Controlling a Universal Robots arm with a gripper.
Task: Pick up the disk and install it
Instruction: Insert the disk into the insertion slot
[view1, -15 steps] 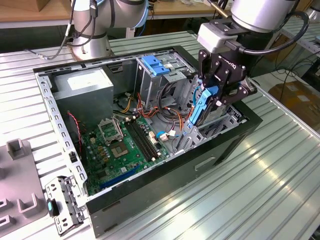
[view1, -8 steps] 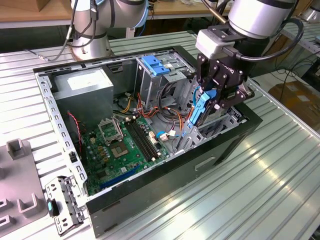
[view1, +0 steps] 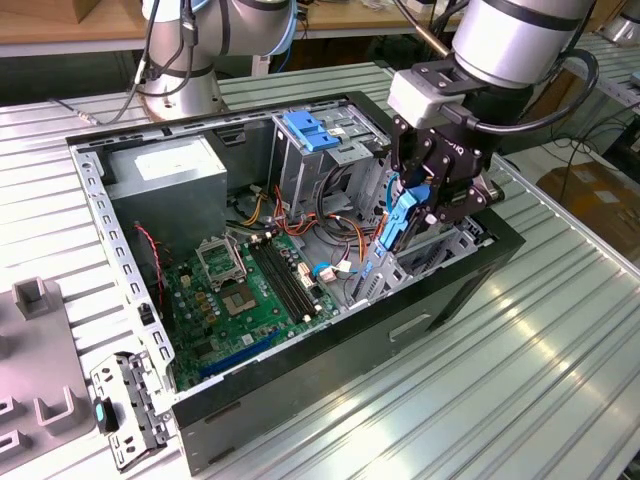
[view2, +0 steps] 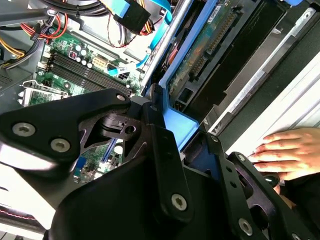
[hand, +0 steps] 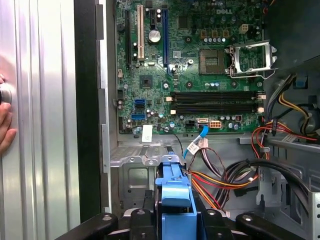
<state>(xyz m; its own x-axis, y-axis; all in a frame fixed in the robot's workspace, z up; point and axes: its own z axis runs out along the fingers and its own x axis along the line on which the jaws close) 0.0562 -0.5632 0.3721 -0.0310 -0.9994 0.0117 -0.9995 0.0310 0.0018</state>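
Pinching the disk (view1: 398, 228) by its blue bracket, the pincer (view1: 428, 185) hangs over the front corner of the open computer case (view1: 300, 395). Its fingers (view2: 165, 150) are pressed against the bracket from either side. Below the pincer the disk stands on edge, its lower end down among the grey rails of the drive bay (view1: 455, 240). Its long axis runs steeply down away from the pincer, slightly tilted, and its green circuit-board face shows in the second wrist view. A bundle of orange, red and black cables (view1: 335, 215) crowds close beside the disk. Farther out lies the green motherboard (view1: 255, 290), and beyond it the grey power-supply box (view1: 165, 170). Outside the case wall, a person's hand (view2: 287, 147) rests on the ribbed table (view1: 520, 370).
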